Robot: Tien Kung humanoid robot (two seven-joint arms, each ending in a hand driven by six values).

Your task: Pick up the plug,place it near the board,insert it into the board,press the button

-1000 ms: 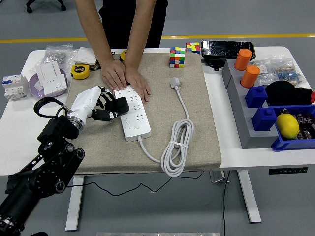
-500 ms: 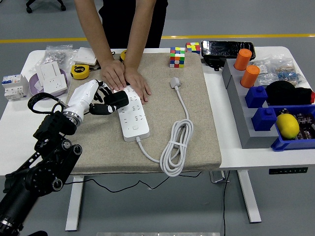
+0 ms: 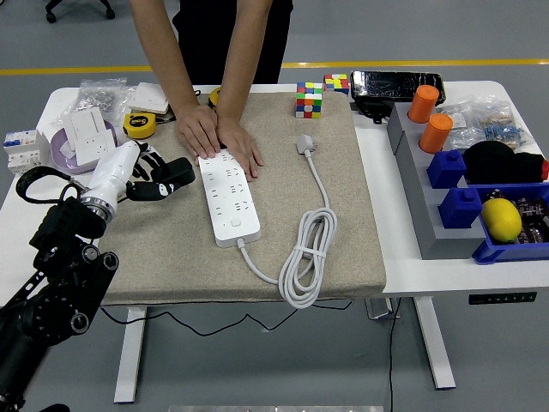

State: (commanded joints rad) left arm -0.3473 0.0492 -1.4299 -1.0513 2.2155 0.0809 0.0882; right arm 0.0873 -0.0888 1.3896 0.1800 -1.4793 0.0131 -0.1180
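Left hand (image 3: 147, 167) holding the black plug, just left of board (image 3: 228, 196). Cable's own plug untouched, right of board. Person's hands (image 3: 219, 137) pinning far end.

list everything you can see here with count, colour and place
power strip: 1, white, mat centre-left
cable's own plug: 1, grey-white, mat, unplugged
cable: 1, white, coiled, mat front
mat: 1, beige, table middle
puzzle cubes: 2, multicoloured, far edge
tape measure: 1, yellow, far left
orange cups: 2, right
blue bins: right
lemon: 1, yellow, blue bin
person's hands: 2, pressing the strip's far end
left hand: white-black, holding the black plug, left of strip
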